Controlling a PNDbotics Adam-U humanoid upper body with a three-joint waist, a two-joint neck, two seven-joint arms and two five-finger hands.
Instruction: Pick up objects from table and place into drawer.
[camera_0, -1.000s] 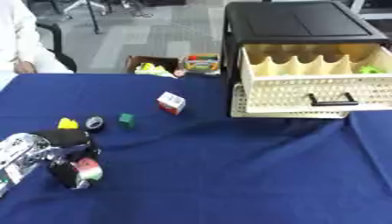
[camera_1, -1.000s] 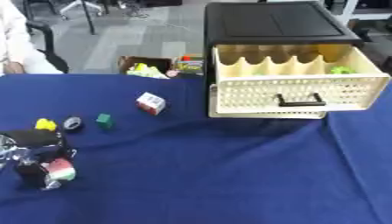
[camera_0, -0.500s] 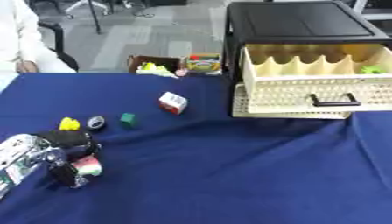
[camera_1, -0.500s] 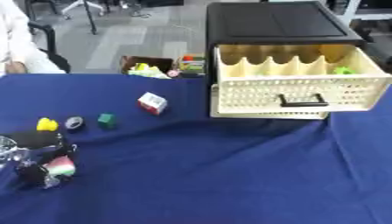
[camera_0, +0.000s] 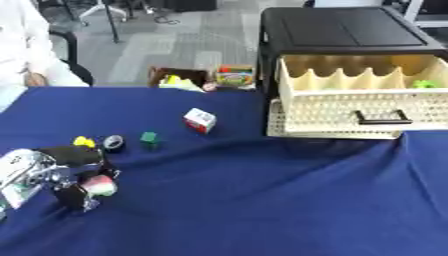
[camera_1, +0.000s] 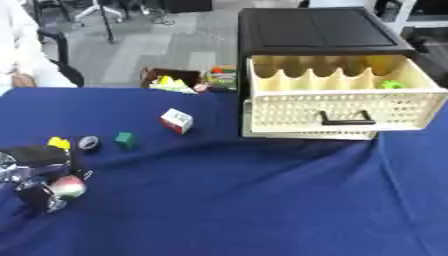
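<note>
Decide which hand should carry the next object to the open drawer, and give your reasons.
Left. The left hand is already just above the table with its fingers curled round a small red and green object. The right hand shows in neither view. The drawer stands open across the table.

The left hand (camera_0: 66, 175) is cut off at the picture's left edge, and its fingers cover much of a small round red, white and green thing (camera_0: 99, 185) that is too blurred to name. Just beyond the hand, the yellow piece (camera_0: 84, 142) is a small toy and the dark ring (camera_0: 113, 143) is a roll of tape. Far across the counter (camera_0: 262, 200) from the hand, a green thing (camera_1: 391, 85) shows only partly above the drawer (camera_1: 337, 107) wall.
</note>
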